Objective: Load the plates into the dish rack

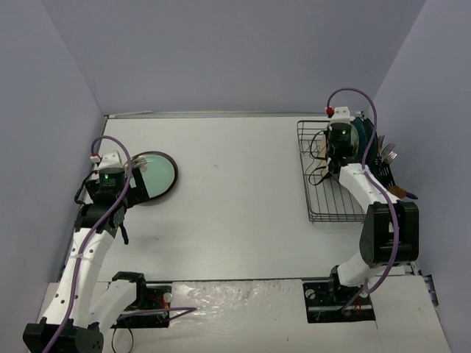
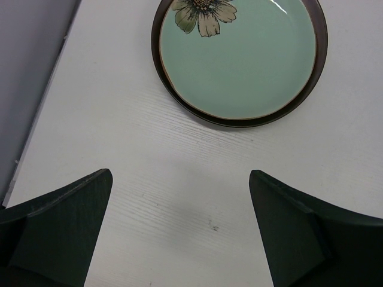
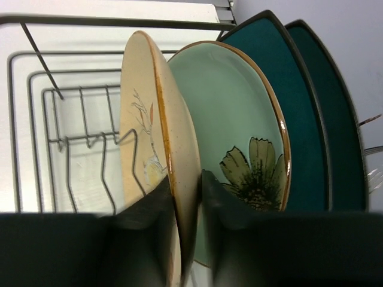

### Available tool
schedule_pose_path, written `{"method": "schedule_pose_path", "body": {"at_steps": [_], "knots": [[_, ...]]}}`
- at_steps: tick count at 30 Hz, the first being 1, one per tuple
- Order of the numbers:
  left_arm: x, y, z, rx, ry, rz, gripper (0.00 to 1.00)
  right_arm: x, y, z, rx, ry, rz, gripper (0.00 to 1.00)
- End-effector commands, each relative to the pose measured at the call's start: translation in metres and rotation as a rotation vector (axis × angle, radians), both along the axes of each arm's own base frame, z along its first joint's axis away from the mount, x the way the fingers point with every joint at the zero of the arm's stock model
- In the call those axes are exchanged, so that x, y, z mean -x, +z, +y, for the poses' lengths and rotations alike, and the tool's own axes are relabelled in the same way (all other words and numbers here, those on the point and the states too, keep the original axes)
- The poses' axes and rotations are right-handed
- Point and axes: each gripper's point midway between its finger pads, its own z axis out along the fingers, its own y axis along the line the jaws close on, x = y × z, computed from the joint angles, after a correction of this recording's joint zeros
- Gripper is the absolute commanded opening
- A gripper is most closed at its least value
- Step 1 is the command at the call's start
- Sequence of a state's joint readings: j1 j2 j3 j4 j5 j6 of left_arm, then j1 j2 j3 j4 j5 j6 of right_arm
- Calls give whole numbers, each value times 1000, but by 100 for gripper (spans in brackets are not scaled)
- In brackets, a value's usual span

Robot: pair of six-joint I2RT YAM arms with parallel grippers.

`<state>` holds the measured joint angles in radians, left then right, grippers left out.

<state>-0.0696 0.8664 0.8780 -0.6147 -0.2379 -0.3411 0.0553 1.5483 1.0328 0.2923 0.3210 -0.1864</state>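
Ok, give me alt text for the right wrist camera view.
The right claw pinches the rim of a cream floral plate standing upright in the black wire rack. Beside it stand a mint-green flower plate and two dark teal plates.

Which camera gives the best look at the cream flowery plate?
The right wrist view: the cream plate stands edge-on, close up, pinched by the right hand in the dish rack. The overhead view mostly hides it behind the arm; the left wrist view misses it entirely.
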Motion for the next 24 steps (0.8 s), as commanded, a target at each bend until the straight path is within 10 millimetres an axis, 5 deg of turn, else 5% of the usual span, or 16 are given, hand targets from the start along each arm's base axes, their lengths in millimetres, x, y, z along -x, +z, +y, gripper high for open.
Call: {"method": "schedule_pose_path", "body": {"at_steps": [1,4,11,19,24], "knots": [[-8,16,7,-20,23,-52,97,-17,38,10,-98,-1,-169,40],[-8,15,7,-18,27,-52,97,-13,56,17,-137,20,-197,61],[-8,13,8,-12,35,-42,97,4,116,34,-198,99,-301,81],[-20,4,9,131,135,-46,97,46,187,117,-532,454,-459,100],[-45,-16,31,284,279,-33,97,78,180,182,-721,690,-436,100]]}}
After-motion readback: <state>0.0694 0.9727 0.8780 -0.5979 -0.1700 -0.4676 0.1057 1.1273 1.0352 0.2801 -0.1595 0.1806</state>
